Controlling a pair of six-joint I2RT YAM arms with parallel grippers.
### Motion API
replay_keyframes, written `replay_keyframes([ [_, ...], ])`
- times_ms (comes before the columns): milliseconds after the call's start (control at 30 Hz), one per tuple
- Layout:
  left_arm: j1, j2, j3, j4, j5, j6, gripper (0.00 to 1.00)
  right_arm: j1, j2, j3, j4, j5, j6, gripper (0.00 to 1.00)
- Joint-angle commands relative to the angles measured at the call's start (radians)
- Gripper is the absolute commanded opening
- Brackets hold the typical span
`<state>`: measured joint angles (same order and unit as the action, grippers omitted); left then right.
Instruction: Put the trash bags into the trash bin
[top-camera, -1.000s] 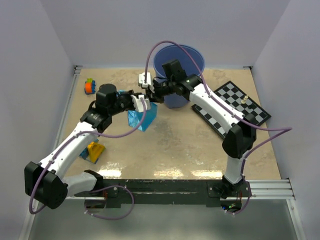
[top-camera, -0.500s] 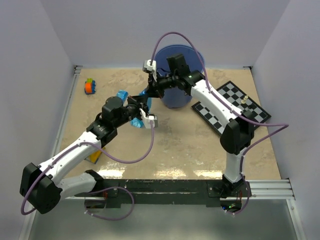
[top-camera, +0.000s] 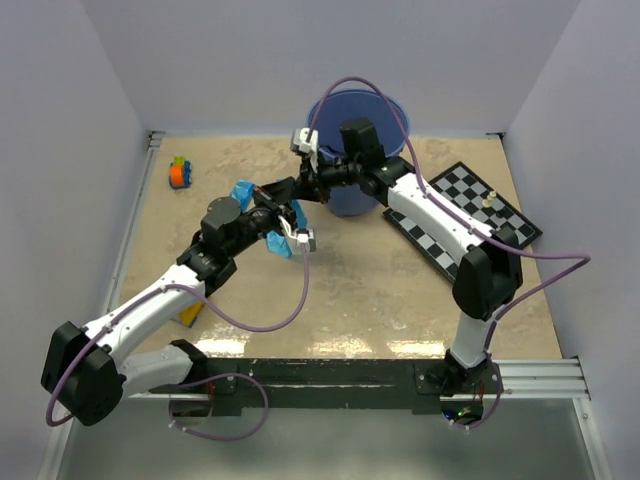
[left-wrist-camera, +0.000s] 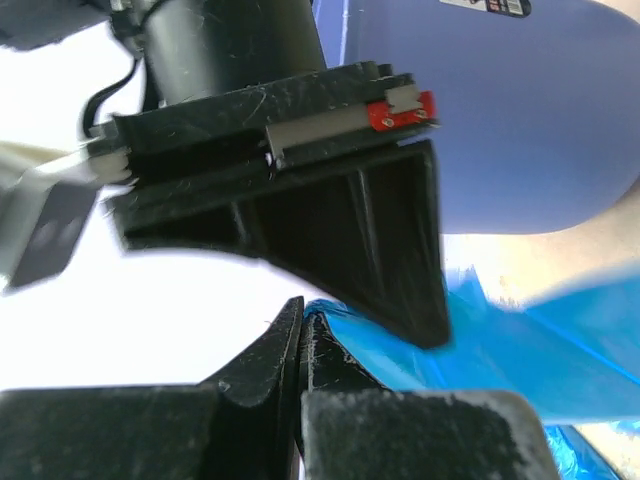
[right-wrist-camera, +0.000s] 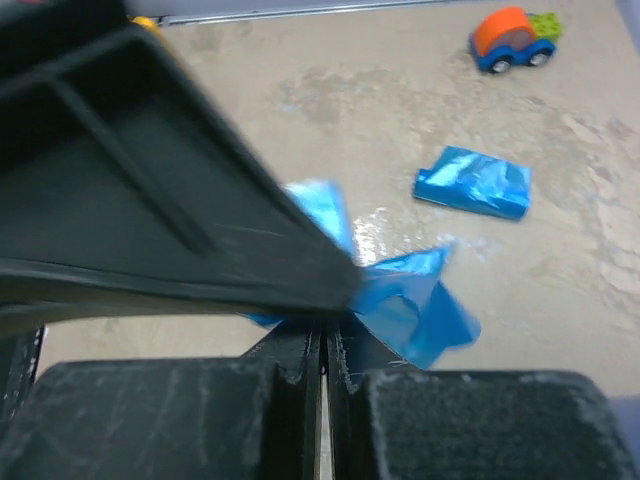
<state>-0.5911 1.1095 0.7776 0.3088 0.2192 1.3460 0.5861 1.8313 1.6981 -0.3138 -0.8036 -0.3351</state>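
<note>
Left gripper is pinching its fingers together on an edge of the crumpled blue trash bag. The right gripper, tip to tip with it, is clamping shut on the same film, so the bag is hanging between and just below the two sets of fingertips, apparently off the table. With both holding one thin sheet, any pulling apart is risking a tear, or the film slipping out of one pinch and dropping short of the bin. The fingers are also crowding each other closely enough to collide. A second trash bag, folded flat, is lying on the table beyond the right gripper's tips, with a toy car farther out. The trash bin is standing just behind the right gripper, its wall filling the left wrist view, and a swing of the right arm is liable to nudge it. Its inside is partly hiding behind that arm, and no bag is showing in it.
</note>
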Motion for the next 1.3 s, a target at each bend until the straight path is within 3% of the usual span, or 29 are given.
replay_keyframes([
  [0,0.02,0.056,0.066,0.145,0.0,-0.001,0.0,0.035,-0.111,-0.017,0.005,-0.098,-0.118,0.0],
  [133,0.053,0.067,0.063,0.014,0.031,0.025,0.0,0.011,-0.165,0.021,0.146,-0.117,0.011,0.0],
  [300,0.045,-0.051,0.0,-0.057,0.147,0.048,0.0,0.011,-0.126,-0.026,0.229,0.211,0.039,0.0],
  [367,0.042,-0.062,-0.001,-0.037,0.148,0.048,0.0,0.012,-0.092,-0.028,0.193,0.242,0.016,0.0],
  [500,0.057,0.024,0.061,0.032,0.037,-0.001,0.0,0.052,-0.107,-0.052,0.162,0.19,-0.019,0.0],
  [600,0.097,0.087,0.1,0.058,-0.012,-0.05,0.0,0.06,-0.145,-0.014,0.027,-0.015,-0.145,0.0],
  [700,0.132,0.098,0.101,0.027,-0.021,-0.076,0.0,0.043,-0.213,-0.014,0.076,-0.061,-0.114,0.0],
  [800,0.14,0.072,0.08,-0.016,-0.011,-0.106,0.0,0.027,-0.233,-0.003,0.079,-0.001,-0.107,0.0],
  [967,0.139,-0.023,0.072,-0.033,0.081,-0.208,0.0,0.027,-0.222,-0.08,0.122,0.288,-0.108,0.0],
  [1100,0.139,-0.046,0.1,-0.076,0.121,-0.24,0.0,0.026,-0.202,-0.063,0.082,0.253,-0.139,0.01],
  [1200,0.139,-0.048,0.094,-0.062,0.117,-0.24,0.0,0.029,-0.202,-0.052,0.051,0.198,-0.174,0.38],
  [1267,0.139,-0.048,0.088,-0.05,0.114,-0.24,0.0,0.029,-0.201,-0.049,0.047,0.181,-0.17,0.47],
])
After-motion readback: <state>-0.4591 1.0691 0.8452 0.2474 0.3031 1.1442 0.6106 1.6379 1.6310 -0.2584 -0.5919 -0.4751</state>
